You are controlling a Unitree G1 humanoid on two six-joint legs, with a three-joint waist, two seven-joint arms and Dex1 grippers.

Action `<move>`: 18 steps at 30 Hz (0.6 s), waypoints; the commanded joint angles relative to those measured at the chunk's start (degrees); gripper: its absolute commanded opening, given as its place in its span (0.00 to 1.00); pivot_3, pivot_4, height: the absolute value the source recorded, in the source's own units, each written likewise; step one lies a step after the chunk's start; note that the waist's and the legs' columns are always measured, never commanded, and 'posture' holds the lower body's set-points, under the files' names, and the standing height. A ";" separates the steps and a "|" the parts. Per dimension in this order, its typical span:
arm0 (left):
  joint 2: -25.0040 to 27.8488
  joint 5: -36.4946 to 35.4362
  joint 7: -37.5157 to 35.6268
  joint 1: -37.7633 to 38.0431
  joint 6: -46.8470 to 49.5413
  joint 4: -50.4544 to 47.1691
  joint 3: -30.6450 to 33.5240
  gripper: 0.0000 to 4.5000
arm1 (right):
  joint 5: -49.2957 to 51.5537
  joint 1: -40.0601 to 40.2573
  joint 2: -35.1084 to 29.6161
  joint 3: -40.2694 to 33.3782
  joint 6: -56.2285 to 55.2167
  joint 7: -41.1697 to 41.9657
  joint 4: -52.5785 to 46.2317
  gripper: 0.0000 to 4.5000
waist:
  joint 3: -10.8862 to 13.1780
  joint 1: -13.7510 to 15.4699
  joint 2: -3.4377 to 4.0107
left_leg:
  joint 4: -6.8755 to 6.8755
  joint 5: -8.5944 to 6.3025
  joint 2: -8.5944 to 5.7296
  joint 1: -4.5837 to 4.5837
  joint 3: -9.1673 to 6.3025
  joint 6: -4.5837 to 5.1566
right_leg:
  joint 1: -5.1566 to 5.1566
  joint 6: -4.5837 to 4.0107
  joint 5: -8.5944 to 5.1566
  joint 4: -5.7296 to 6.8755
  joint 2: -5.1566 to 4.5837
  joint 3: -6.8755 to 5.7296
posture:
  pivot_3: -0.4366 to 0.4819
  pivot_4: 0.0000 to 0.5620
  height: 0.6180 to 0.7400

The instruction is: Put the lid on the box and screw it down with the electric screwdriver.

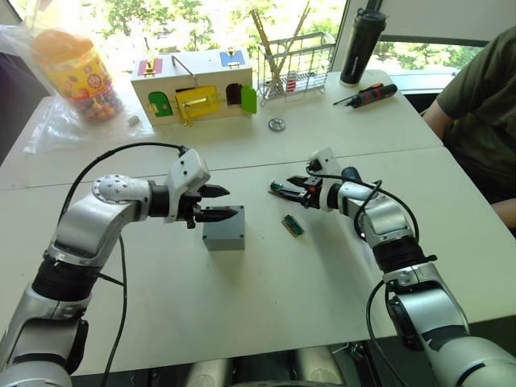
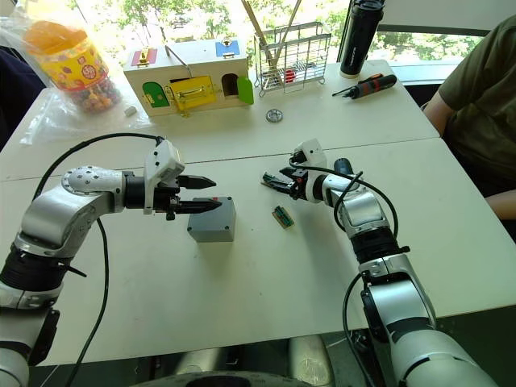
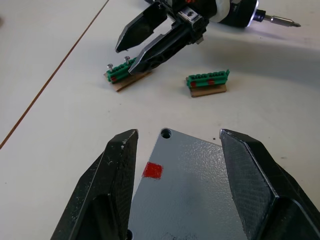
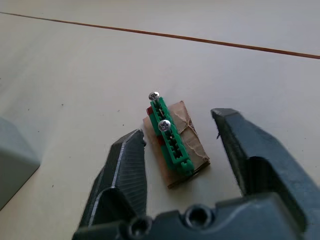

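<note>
Reaching for the screw strip (image 4: 172, 140) with your right gripper (image 1: 282, 188) spread wide risked spilling screws; your left gripper (image 1: 222, 202) straddled the box (image 1: 224, 229), jaws parted.

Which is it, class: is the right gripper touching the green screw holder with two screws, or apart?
Apart. The right wrist view shows table surface between both fingers of the right gripper and the green screw holder.

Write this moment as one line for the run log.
left gripper: open over lid | right gripper: open at green screw holder | screwdriver: on table
</note>
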 commanded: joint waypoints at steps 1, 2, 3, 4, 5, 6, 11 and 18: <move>0.39 -0.12 0.07 0.19 -0.52 -1.41 0.80 0.59 | 0.03 -1.26 0.32 -1.25 -1.22 -0.20 -1.11 0.10 | 0.00 -0.01 0.00 | 0.00 0.00 0.00 0.00 0.00 0.00 | 0.00 0.00 0.00 0.00 0.00 0.00 | 0.48 0.27 1.00; 0.43 -0.11 0.06 0.30 -0.54 -1.41 0.79 0.59 | 0.04 -1.26 0.36 -1.32 -1.25 -0.27 -1.13 0.01 | 0.00 -0.02 0.00 | 0.00 0.00 0.00 0.00 0.00 0.00 | 0.00 0.00 0.00 0.00 0.00 0.00 | 0.48 0.27 1.00; 0.49 -0.09 0.03 0.39 -0.53 -1.40 0.75 0.59 | 0.02 -1.26 0.39 -1.38 -1.31 -0.30 -1.12 0.01 | 0.00 -0.01 0.00 | 0.00 0.00 0.00 0.00 0.00 0.00 | 0.00 0.00 0.00 0.00 0.00 0.00 | 0.48 0.27 1.00; 0.55 -0.06 -0.03 0.52 -0.58 -1.40 0.71 0.59 | 0.00 -1.26 0.40 -1.41 -1.35 -0.32 -1.12 0.01 | 0.00 0.00 0.00 | 0.00 0.00 0.00 0.00 -0.01 0.00 | 0.00 0.00 0.00 0.00 0.00 0.00 | 0.48 0.27 1.00; 0.58 0.00 -0.07 0.62 -0.65 -1.38 0.65 0.59 | 0.02 -1.26 0.41 -1.45 -1.32 -0.34 -1.15 0.01 | 0.00 -0.01 0.00 | 0.00 0.00 0.00 0.00 -0.01 0.00 | 0.00 0.00 0.00 0.01 0.00 0.00 | 0.48 0.27 1.00; 0.58 0.05 -0.08 0.68 -0.71 -1.34 0.61 0.59 | 0.06 -1.26 0.42 -1.49 -1.26 -0.38 -1.18 0.01 | 0.00 -0.01 0.00 | 0.00 0.00 0.00 0.00 -0.01 0.00 | 0.00 0.00 0.00 0.01 0.00 0.00 | 0.48 0.27 1.00; 0.45 0.04 -0.01 0.71 -0.67 -1.32 0.48 0.59 | 0.23 -0.95 0.27 -1.56 -1.05 -0.38 -1.87 0.01 | 0.00 -0.02 0.00 | 0.00 0.00 0.00 0.00 -0.01 0.00 | 0.00 0.00 0.00 0.01 0.00 0.00 | 0.48 0.27 1.00; 0.48 0.27 -0.04 0.80 -1.15 -0.48 0.56 0.59 | 3.11 -0.88 0.16 -4.10 1.58 -0.34 -5.75 0.01 | 0.00 -0.01 0.00 | 0.00 0.00 0.00 0.00 -0.01 0.00 | 0.00 0.00 0.00 0.01 0.00 0.00 | 0.48 0.27 1.00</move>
